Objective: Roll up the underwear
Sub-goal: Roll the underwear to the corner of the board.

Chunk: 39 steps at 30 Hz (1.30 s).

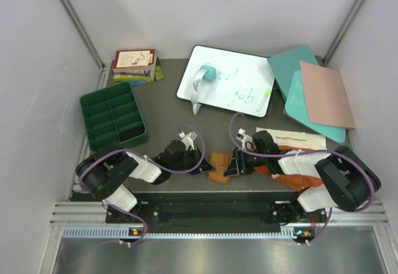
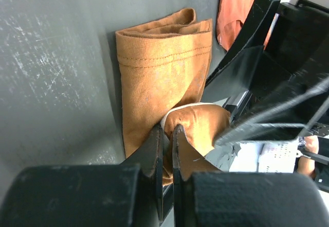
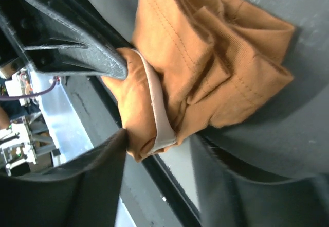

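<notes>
Item: tan briefs [image 1: 219,166], at the near table [image 1: 161,109] edge between both claws | left claw [image 2: 168,130]: pressed together, pinching the rolled end; strip's long axis runs straight ahead | right claw [image 3: 123,102]: spread astride the waistband end, equally near

your widest free room is the bare tabletop [image 1: 168,115] between the green tray [image 1: 112,115] on the left and the whiteboard [image 1: 227,78] at the back. the front centre is crowded: the left gripper [image 1: 200,165] and right gripper [image 1: 238,162] flank the mustard-tan underwear [image 1: 219,165] with almost no gap. on the right, the rust-orange underwear [image 2: 239,5], a paper sheet [image 1: 292,138] and the teal and pink boards [image 1: 317,91] cover the surface; books [image 1: 135,66] fill the back-left corner.
</notes>
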Each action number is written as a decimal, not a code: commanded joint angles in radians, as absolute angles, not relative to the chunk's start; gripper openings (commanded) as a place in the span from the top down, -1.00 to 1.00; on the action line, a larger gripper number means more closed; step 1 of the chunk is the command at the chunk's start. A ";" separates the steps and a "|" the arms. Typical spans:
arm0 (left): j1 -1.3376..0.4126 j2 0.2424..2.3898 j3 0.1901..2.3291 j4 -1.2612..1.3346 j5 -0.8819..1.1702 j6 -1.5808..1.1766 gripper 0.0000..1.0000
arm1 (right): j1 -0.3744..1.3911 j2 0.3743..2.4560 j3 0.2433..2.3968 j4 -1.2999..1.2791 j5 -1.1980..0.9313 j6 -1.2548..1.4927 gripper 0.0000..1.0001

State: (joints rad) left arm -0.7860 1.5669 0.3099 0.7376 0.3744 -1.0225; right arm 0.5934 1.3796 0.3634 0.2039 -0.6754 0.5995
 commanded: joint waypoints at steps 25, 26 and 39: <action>-0.784 1.324 0.282 0.460 0.319 -0.782 -0.39 | 0.615 1.554 0.463 0.066 -0.492 0.532 1.00; -0.782 1.350 0.282 0.477 0.325 -0.782 -0.39 | 0.614 1.555 0.463 0.067 -0.495 0.532 1.00; -0.784 1.479 0.242 0.675 0.382 -0.836 -0.03 | 0.615 1.589 0.477 0.087 -0.529 0.538 1.00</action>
State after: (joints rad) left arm -0.7841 1.4326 0.2836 0.6125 0.3599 -0.8204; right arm 0.6044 1.5215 0.4789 0.1116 -0.6785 0.5911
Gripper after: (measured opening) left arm 0.565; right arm 0.113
